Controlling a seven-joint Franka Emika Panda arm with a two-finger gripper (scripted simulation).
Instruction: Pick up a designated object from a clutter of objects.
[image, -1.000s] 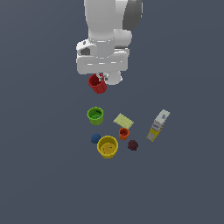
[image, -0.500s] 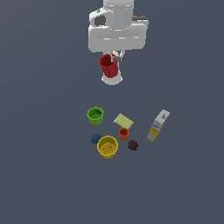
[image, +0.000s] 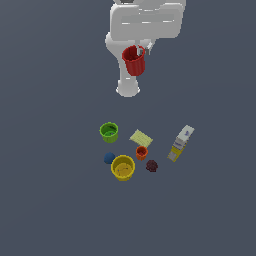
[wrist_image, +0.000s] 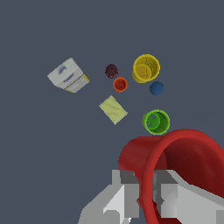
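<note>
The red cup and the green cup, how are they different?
The red cup hangs in the air, pinched at its rim by the tool; the green cup stands on the floor among the other things. The red cup is tilted; the green cup is upright. Both are open and empty, with ribbed sides on the red one.

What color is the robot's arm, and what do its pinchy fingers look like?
The arm is plain white and chunky, with smooth rounded casings and no visible cables or markings. The gripper has pale grey, blocky fingers with flat angular faces, shaded darker near their tips.
</note>
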